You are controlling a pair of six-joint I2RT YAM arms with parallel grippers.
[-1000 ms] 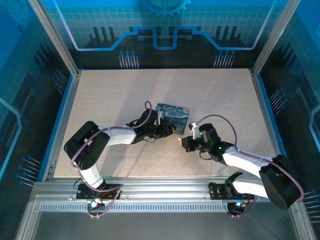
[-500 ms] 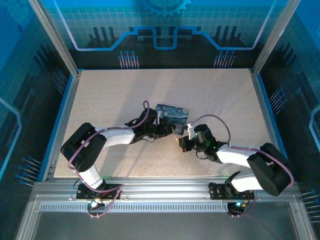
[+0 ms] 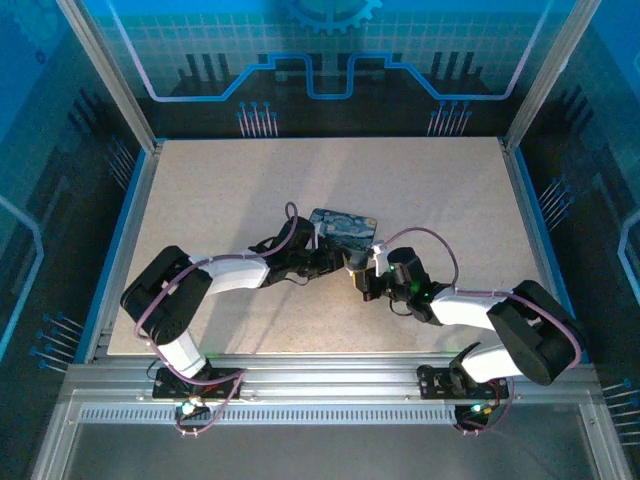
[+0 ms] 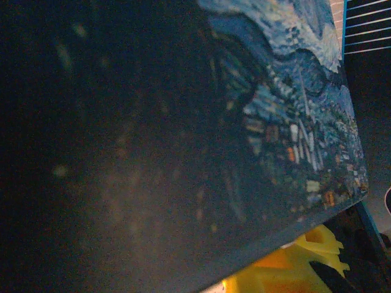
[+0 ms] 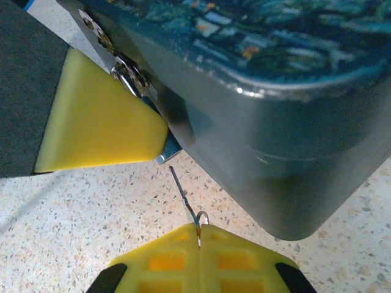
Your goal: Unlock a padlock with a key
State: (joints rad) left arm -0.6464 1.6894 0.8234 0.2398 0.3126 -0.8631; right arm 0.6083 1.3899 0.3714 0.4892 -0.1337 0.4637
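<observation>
From where I stand, both arms meet at the middle of the surface [image 3: 250, 180], on the near side of the dark-blue painted tin [image 3: 345, 228].

The right hand [image 5: 199, 233] is pressed fully closed, its two yellow fingers flat against each other. It pinches the ring end of the key [image 5: 183, 192] in the seam between them. The slim shaft of the key slants up and away from the fingertips. Its tip sits just beneath the lower end of the padlock [image 5: 170, 121].

The padlock hangs by its thin silver shackle from the metal hasp on the tin's front wall, at the tin's near corner. Its grey body lies against that wall.

The left hand [image 3: 335, 258] comes in from the other side. One of its yellow fingers [image 5: 101, 119] is wedged right up against the padlock, touching it at the body. The other finger is hidden from me, so I cannot tell whether that hand is actually gripping the padlock or only bracing it. Its own camera is so close to the tin's lid [image 4: 287, 122] that it shows mostly blurred paint.
</observation>
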